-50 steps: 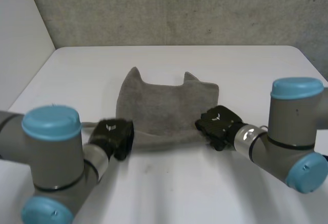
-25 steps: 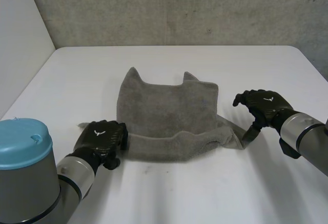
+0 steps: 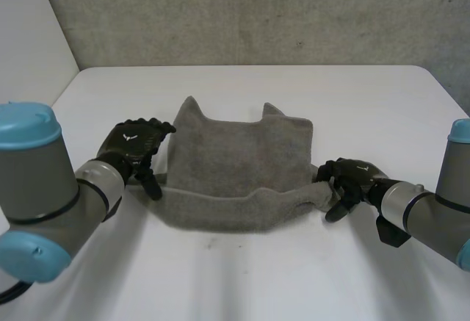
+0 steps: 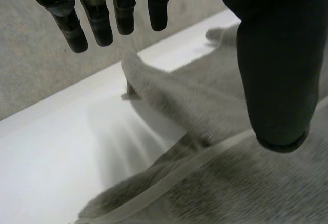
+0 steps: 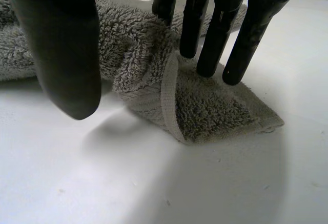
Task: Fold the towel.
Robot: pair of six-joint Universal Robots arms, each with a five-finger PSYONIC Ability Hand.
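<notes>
A grey towel (image 3: 235, 159) lies folded in the middle of the white table (image 3: 257, 277), with a thick rolled band along its near edge. My left hand (image 3: 136, 143) hovers beside the towel's left edge, open. In the left wrist view its fingers (image 4: 97, 19) are straight and its thumb is apart, with the towel (image 4: 246, 183) under the palm and nothing held. My right hand (image 3: 351, 178) is at the near right corner. In the right wrist view its straight fingers (image 5: 215, 34) reach down onto the corner of the towel (image 5: 205, 106), and the thumb stands off the cloth.
A grey wall (image 3: 257, 12) runs behind the table's far edge and a pale wall (image 3: 29, 42) stands at the left. Bare table surface lies in front of the towel and on both sides of it.
Both hands were shut at the towel's near edge and pulled outward. The left hand has let go and moved up along the left edge. The right hand has opened over the near right corner.
</notes>
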